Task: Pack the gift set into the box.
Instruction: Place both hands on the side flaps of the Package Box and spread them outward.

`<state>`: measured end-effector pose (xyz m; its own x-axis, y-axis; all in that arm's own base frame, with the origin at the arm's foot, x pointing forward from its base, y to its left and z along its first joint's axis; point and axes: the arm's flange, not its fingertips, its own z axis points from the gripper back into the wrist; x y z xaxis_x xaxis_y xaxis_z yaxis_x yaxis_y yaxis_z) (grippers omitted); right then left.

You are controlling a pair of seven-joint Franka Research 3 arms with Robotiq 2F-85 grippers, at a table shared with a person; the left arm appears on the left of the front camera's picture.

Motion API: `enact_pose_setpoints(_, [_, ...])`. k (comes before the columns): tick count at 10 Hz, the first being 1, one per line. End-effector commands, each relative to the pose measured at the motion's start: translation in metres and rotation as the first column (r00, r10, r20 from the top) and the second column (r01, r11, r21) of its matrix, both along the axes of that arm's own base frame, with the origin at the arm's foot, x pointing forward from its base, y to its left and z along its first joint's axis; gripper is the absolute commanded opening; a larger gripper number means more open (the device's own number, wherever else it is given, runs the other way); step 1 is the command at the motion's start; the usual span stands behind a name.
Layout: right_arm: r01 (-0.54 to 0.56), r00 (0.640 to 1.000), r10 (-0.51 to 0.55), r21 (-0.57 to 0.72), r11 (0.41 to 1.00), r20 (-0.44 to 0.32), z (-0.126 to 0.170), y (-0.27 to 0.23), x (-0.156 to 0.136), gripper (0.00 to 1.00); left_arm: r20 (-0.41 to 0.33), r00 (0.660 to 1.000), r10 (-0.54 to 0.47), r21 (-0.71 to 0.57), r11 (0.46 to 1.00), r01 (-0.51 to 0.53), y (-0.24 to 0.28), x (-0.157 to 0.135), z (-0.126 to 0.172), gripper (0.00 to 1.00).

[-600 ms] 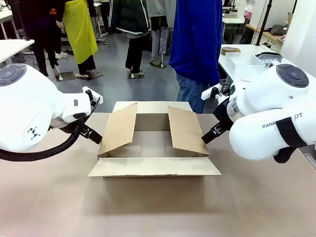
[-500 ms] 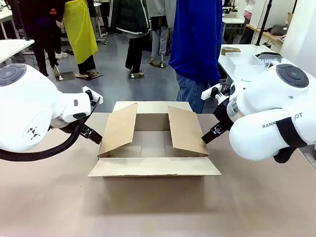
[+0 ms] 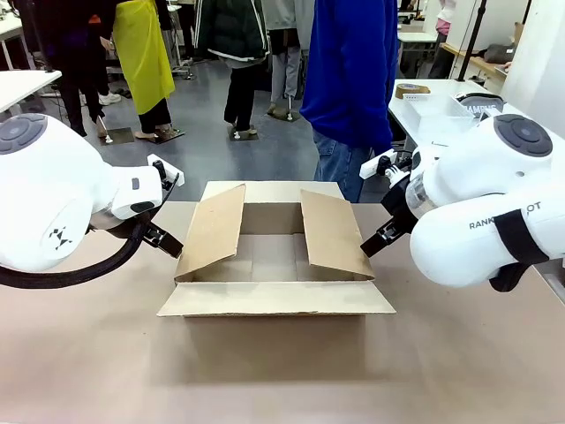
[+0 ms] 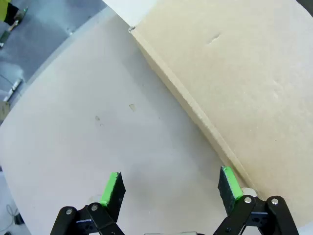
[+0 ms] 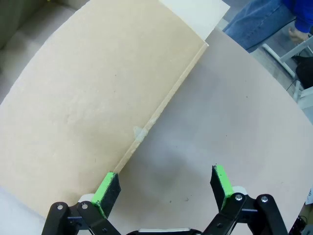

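The box [image 3: 274, 265] sits in the middle of the table [image 3: 88, 362], open side up, and you have one gripper on each side of it. Its near flap lies flat toward the robot, the far flap folds back toward the person, and the two side flaps are raised at a slant. Your left gripper [image 4: 170, 188] is up near the rim at the box's left side with its jaws spread wide and only bare tabletop between them. In the left wrist view one green pad [image 4: 230, 182] sits just beside the box's upper edge, but you cannot tell whether it touches the cardboard. Your right gripper [image 5: 164, 188] mirrors this at the box's right side, jaws wide apart and holding nothing. There one pad [image 5: 107, 188] is right at the fold along the box's rim, while the other stands over the table, clear of the cardboard. In both wrist views the box lies outside the jaws, not between them. The tabletop is a plain pale brown sheet with a few small marks. At the far edge a person in a blue top and jeans [image 3: 349, 79] stands just behind the box. To the right a white side table [image 3: 410, 119] carries a clear tub [image 3: 446, 113] and a roll of tape [image 3: 411, 90]. Farther back, more people stand on a grey floor [image 3: 212, 150].
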<state>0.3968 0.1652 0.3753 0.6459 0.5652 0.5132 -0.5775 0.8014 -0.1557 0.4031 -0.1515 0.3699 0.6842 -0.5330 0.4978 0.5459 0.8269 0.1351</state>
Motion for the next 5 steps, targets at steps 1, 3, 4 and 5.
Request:
enact_pose_setpoints(1, [0.0, 1.0, 0.0, 0.001, 1.0, 0.0, -0.0001, 0.0002, -0.0001, 1.0, 0.0, 1.0, 0.0, 0.0, 1.0, 0.0, 0.0, 0.0, 0.0002, 1.0])
enact_pose_setpoints(3, [0.0, 1.0, 0.0, 0.001, 1.0, 0.0, -0.0001, 0.0002, -0.0001, 1.0, 0.0, 1.0, 0.0, 0.0, 1.0, 0.0, 0.0, 0.0, 0.0002, 1.0])
enact_pose_setpoints(4, [0.0, 1.0, 0.0, 0.001, 1.0, 0.0, -0.0001, 0.0002, -0.0001, 1.0, 0.0, 1.0, 0.0, 0.0, 1.0, 0.0, 0.0, 0.0, 0.0002, 1.0])
enact_pose_setpoints(5, [0.0, 1.0, 0.0, 0.001, 1.0, 0.0, -0.0001, 0.0002, -0.0001, 1.0, 0.0, 1.0, 0.0, 0.0, 1.0, 0.0, 0.0, 0.0, 0.0002, 1.0])
